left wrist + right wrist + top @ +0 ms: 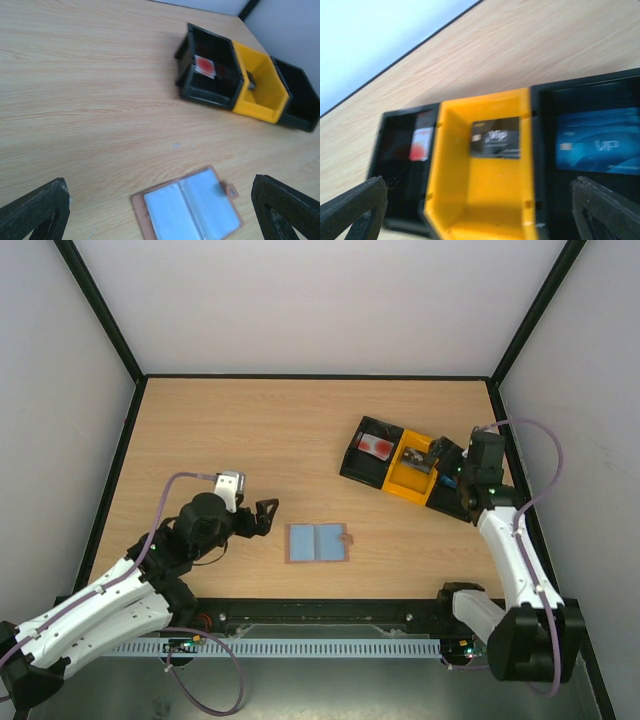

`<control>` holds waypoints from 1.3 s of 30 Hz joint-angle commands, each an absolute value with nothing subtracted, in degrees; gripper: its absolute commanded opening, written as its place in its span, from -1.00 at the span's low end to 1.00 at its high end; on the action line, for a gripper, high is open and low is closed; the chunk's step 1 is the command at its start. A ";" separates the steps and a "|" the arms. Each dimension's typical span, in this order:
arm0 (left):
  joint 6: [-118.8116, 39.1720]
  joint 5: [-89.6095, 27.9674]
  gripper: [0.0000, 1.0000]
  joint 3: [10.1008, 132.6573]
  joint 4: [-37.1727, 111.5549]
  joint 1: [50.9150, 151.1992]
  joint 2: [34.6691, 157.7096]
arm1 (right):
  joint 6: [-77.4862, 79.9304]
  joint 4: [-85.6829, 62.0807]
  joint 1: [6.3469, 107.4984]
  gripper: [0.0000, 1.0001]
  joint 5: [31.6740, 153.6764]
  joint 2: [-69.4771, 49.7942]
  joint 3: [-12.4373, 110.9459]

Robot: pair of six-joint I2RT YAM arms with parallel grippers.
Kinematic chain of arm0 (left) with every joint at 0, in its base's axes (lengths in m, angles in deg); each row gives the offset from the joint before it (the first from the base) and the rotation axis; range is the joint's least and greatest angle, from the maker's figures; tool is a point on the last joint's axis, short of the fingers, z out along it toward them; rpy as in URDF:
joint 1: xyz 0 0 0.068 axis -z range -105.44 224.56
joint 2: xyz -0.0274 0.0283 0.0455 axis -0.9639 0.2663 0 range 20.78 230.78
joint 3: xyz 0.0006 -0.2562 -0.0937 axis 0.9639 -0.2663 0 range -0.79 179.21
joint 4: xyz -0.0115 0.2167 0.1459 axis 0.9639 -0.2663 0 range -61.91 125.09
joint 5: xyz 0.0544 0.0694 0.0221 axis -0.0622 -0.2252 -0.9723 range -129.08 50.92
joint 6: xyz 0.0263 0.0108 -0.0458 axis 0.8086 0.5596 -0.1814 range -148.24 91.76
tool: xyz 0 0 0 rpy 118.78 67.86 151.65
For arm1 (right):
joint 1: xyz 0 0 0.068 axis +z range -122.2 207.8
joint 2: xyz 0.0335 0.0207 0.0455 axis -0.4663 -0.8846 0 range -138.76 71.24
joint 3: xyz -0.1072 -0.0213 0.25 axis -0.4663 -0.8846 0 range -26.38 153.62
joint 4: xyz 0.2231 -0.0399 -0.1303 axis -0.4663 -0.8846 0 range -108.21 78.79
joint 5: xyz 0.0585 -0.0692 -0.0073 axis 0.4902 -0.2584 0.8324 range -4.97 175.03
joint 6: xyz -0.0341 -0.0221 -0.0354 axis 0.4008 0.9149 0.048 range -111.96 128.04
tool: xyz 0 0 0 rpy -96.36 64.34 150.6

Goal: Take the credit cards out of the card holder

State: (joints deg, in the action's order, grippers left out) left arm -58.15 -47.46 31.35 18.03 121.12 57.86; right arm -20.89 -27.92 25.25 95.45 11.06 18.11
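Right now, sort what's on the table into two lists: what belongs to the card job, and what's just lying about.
Belongs to the job:
- card holder, lying open
- red card, black card, blue card, one in each tray compartment

Just lying about:
- tray, black and yellow; the job does not name it, though the cards lie in it

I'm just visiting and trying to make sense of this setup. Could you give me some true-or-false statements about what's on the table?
1. The card holder lies open on the table. True.
2. The left hand grips the card holder. False: it is open, beside the holder and apart from it.
3. A black card lies in the yellow compartment of the tray. True.
4. The blue card is also in the yellow compartment. False: it lies in the black compartment next to it.
5. The right hand is open over the tray. True.
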 commanded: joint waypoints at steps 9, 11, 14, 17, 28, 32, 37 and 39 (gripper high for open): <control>-65.81 -55.88 1.00 35.61 14.64 120.96 51.60 | -22.04 -38.13 33.47 0.95 110.15 26.42 12.67; -65.95 -54.53 1.00 35.69 15.03 120.92 50.36 | -20.62 -40.25 33.50 0.95 111.84 28.84 12.79; -65.72 -51.69 1.00 35.41 17.09 120.88 48.42 | -19.44 -41.10 33.49 0.95 117.67 32.10 12.71; -65.56 -48.45 1.00 35.33 19.45 120.91 46.65 | -19.63 -41.48 33.48 0.95 123.34 34.82 12.40; -63.54 -45.76 1.00 34.75 22.89 120.89 39.55 | -20.17 -41.07 33.51 0.95 127.00 40.13 11.72; -63.87 -46.95 1.00 34.15 21.84 120.90 38.87 | -20.18 -40.87 33.46 0.95 126.78 40.00 11.84; -63.88 -47.93 1.00 34.18 20.47 120.94 39.24 | -21.15 -40.09 33.51 0.95 127.11 40.11 11.94; -63.33 -48.45 1.00 34.16 20.08 120.88 39.33 | -21.31 -39.99 33.50 0.95 127.12 40.21 11.94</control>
